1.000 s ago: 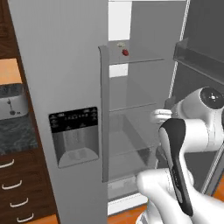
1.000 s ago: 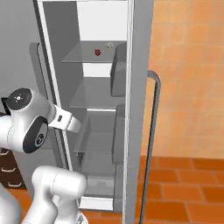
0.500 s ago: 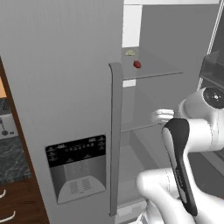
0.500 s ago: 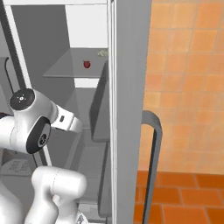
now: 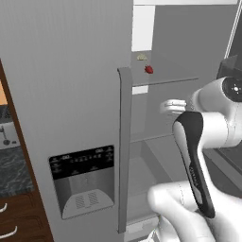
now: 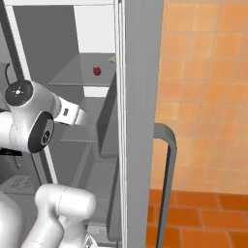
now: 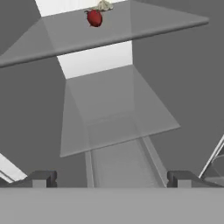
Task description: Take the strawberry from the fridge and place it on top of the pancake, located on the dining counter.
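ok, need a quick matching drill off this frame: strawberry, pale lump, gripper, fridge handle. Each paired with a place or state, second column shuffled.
Column 1:
1. strawberry
2. pale lump
3. gripper
4. fridge handle

Column 2:
A. open, aimed into the fridge
B. long, vertical, grey
C. dark red, on the upper shelf
D. just behind the berry on the same shelf

Pairs: 1-C, 2-D, 3-A, 4-B

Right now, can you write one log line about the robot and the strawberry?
stage: reaching into fridge | fingers: open, empty | strawberry: on upper shelf, untouched
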{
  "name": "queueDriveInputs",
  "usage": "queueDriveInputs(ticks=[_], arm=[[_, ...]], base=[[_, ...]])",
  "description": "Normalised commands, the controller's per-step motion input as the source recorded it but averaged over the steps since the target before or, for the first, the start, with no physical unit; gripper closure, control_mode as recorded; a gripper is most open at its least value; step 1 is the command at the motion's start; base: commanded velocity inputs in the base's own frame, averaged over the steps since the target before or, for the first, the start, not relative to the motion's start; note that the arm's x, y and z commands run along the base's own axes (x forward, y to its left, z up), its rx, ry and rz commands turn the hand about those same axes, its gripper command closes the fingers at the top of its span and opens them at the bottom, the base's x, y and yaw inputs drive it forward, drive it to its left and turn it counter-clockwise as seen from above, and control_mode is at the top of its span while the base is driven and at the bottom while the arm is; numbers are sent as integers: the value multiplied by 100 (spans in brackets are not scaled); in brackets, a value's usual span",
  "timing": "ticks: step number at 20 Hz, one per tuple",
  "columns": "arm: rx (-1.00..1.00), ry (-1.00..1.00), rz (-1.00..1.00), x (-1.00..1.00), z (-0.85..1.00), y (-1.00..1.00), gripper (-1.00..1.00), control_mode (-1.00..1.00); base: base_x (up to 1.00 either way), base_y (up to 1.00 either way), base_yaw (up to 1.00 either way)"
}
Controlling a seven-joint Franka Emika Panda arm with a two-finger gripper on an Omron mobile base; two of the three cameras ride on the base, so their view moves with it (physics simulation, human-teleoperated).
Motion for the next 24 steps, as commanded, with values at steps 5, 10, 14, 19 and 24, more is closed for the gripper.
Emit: queueDriveInputs(ticks=[5,10,14,19,24], arm=[[0,1,0,79,24,11,-100,-100],[0,0,0,74,11,4,-100,-100],[0,-1,0,72,16,4,-100,-100],[-1,-2,0,71,15,3,-100,-100],[-2,0,0,77,1,5,-100,-100]], base=[[0,0,0],[0,0,0],[0,0,0],[0,0,0],[0,0,0]])
